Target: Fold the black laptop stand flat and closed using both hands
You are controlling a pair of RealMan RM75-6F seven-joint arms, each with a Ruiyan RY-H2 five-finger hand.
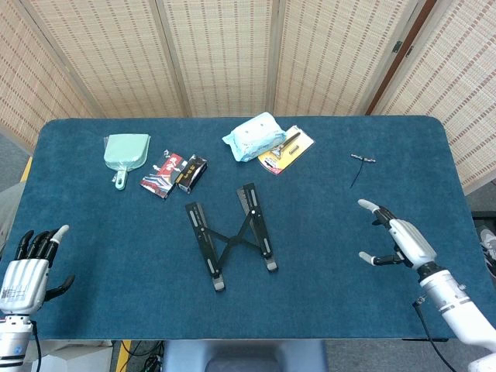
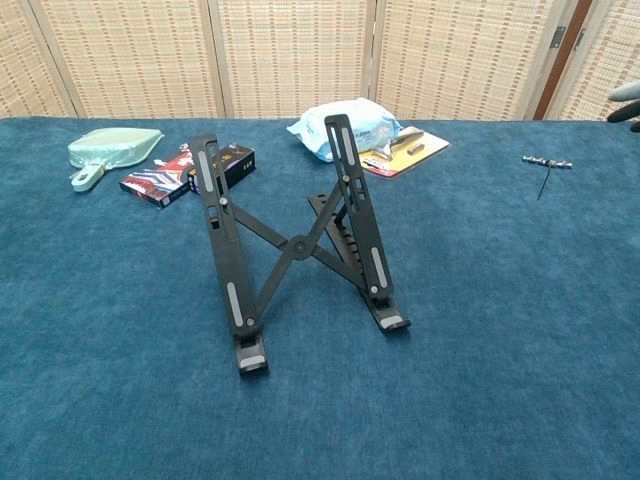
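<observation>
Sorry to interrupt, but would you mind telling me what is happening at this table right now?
Nothing is being handled yet. The black laptop stand stands unfolded and propped up mid-table, untouched. The right hand, open with fingers spread, is over the table on the stand's right side but well short of it. The left hand, also open, waits at the near left corner.

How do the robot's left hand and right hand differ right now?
The right hand is out over the blue table, reaching toward the black laptop stand; the left hand sits at the table's near left edge. The right hand is turned sideways with thumb and fingers spread wide; the left hand points up the table with fingers closer together. Both hold nothing and touch nothing.
</observation>
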